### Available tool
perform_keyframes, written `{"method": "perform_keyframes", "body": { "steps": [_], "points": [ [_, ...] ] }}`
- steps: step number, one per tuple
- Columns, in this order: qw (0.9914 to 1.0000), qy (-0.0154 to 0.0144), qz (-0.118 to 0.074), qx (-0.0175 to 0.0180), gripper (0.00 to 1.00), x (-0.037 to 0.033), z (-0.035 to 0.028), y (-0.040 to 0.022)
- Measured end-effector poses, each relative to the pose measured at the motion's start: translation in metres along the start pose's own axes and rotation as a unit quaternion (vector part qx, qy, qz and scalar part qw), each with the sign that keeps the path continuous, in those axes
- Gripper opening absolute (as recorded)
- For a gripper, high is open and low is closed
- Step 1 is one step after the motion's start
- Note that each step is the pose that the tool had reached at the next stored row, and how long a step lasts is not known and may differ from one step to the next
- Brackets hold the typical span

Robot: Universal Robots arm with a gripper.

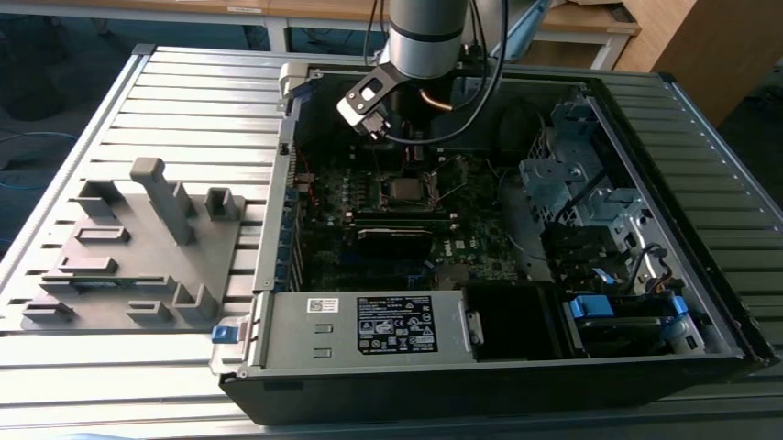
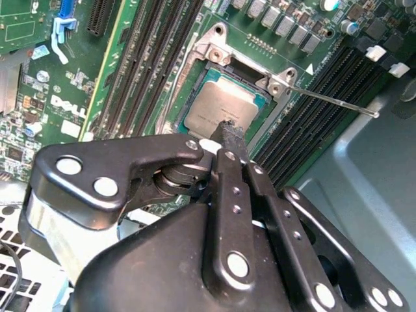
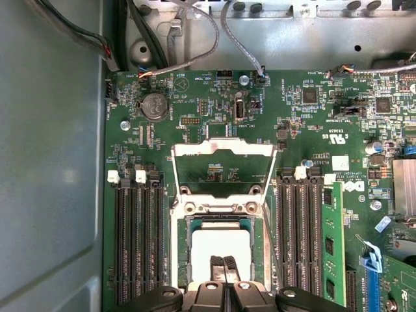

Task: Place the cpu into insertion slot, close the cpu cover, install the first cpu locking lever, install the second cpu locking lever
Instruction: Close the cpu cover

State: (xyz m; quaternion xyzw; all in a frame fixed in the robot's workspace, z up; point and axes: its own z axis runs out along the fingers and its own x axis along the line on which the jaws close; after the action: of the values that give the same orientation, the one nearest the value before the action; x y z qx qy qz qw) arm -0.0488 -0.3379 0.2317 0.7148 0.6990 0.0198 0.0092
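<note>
The cpu (image 3: pixel 221 244) lies flat in the insertion slot (image 3: pixel 180 209), silvery face up; it also shows in the second wrist view (image 2: pixel 218 110). The cpu cover (image 3: pixel 222 147) is swung open and stands behind the slot, the green board visible through its window. My gripper (image 3: pixel 224 265) is shut with nothing between its fingers, and its tip (image 2: pixel 231 134) hangs over the cpu's near edge; I cannot tell whether it touches. A thin metal locking lever (image 2: pixel 331 101) sticks out free beside the slot. In the exterior view the gripper (image 1: pixel 408 151) hangs inside the open computer case above the slot (image 1: pixel 404 191).
Black memory slots (image 3: pixel 136 240) flank the socket on both sides, with a green memory stick (image 3: pixel 331 247) in one. Cables (image 3: pixel 188 39) run along the case wall behind the board. A grey fixture plate (image 1: pixel 135 247) lies on the exterior view's left; a drive cage (image 1: pixel 575 183) stands at its right.
</note>
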Motion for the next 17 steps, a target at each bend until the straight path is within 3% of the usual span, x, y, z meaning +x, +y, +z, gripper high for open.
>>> {"method": "perform_keyframes", "body": {
  "steps": [17],
  "points": [
    [1.00000, -0.0001, 0.000, 0.0001, 0.11, 0.0000, -0.0028, 0.0001]
  ]
}}
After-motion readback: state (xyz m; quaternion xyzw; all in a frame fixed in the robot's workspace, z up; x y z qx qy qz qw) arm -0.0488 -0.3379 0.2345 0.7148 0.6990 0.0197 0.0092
